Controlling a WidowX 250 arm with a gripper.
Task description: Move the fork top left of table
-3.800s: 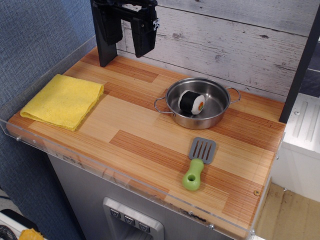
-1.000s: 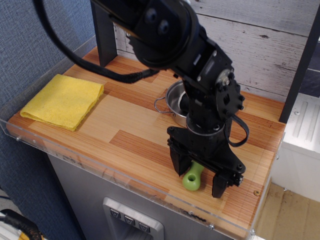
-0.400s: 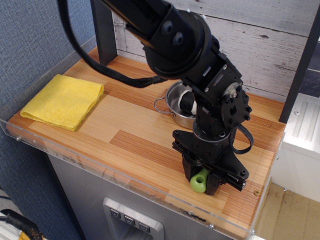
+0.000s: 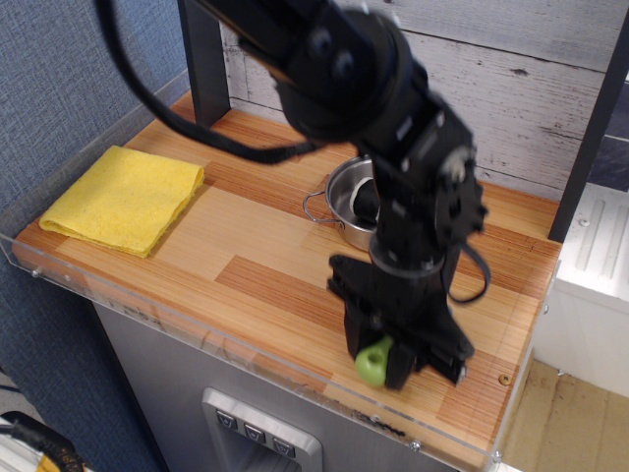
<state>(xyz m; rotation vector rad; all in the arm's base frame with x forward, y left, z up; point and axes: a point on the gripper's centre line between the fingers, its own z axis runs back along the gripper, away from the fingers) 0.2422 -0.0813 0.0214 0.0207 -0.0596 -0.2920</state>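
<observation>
Fork [image 4: 372,365]: only the rounded lime-green end of the handle shows, chunky and glossy, with a dark spot that reads as the hole; the grey slotted head is hidden behind the black gripper [image 4: 390,356]. The frame is motion-blurred here, so fine detail is soft. Gripper fingers sit close together on either side of the green handle, pinching it; the handle end sticks out toward the front edge. Whether the fork is touching the wood or just off it cannot be told. Position: front right part of the table [image 4: 256,256], near the clear acrylic rim [image 4: 197,329], well apart from the far left corner. Table surface is wood planks in light and reddish-brown strips. The black arm [image 4: 364,88] comes down from the upper left and covers much of the right half. Behind it, a steel pan [image 4: 339,202] is partly visible with 1 wire handle on its left side; its contents are mostly hidden. A folded yellow cloth [image 4: 123,197] lies flat at the left side of the table, well apart from the gripper.
</observation>
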